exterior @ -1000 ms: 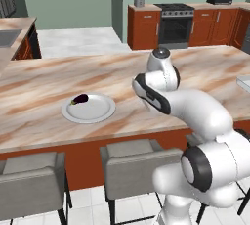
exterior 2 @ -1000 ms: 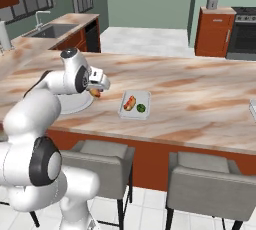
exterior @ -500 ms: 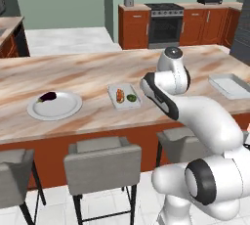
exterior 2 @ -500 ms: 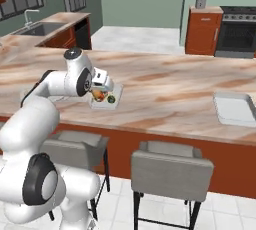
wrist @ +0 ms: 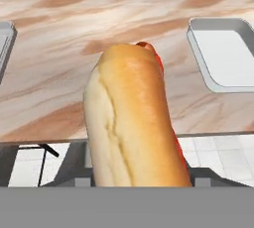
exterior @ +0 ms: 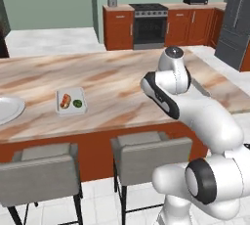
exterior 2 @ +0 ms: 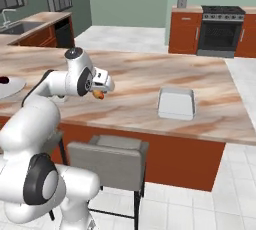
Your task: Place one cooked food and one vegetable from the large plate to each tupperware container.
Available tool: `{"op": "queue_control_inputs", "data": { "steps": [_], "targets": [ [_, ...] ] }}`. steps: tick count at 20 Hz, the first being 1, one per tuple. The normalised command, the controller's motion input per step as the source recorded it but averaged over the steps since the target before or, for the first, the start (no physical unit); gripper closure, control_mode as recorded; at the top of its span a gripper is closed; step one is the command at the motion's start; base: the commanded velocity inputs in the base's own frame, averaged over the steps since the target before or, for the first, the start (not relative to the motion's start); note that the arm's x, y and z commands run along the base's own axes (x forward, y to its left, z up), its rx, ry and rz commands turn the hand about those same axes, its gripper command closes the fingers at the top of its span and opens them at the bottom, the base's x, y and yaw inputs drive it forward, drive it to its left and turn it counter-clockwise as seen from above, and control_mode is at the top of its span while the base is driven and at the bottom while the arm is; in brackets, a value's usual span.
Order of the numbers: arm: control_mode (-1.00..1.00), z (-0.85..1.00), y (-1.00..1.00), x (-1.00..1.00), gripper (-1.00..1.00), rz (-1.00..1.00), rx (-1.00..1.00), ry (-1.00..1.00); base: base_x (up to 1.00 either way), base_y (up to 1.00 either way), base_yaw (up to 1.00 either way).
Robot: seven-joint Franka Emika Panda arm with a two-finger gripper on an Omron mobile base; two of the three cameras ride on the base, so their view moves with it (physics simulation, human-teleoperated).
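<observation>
1. Since the earlier frame the base has driven along the surface [exterior 2: 150,74], so both base views have shifted: the large plate [exterior: 7,109] now sits cut off at the 9 o'clock edge of the left base view, and an unfilled tupperware container [exterior 2: 176,102] has come into the right base view.
2. End effector [exterior 2: 101,90]: closed on a hot dog [wrist: 134,123], the bun upright between the jaws in the hand view, a red sausage edge along its side.
3. Doing this step well probably means carrying the hot dog level toward the unfilled container at 2 o'clock in the hand view, centring over its floor, lowering close before releasing, and keeping clear of its low walls.
4. The other container [exterior: 71,101], at 9 o'clock of the arm in the left base view, already holds an orange food and a green one.
5. Hard to make out: the finger tips are hidden behind the bun; the arm covers the unfilled container in the left base view; what remains on the plate is mostly cut off.
</observation>
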Motion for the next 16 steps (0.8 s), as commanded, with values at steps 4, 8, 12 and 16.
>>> {"op": "queue_control_inputs", "data": {
  "steps": [4,8,12,16],
  "targets": [
    [1.0,0.0,0.0,0.0,1.0,0.0,0.0,0.0,0.16,-1.0,0.0],
    [1.0,0.0,0.0,0.0,1.0,0.0,0.0,0.0,0.67,-0.8,0.0],
    [1.0,0.0,0.0,0.0,1.0,0.0,0.0,0.0,0.56,-0.44,0.0],
    [1.0,0.0,0.0,0.0,1.0,0.0,0.0,0.0,0.01,-0.04,0.0]
  ]
}}
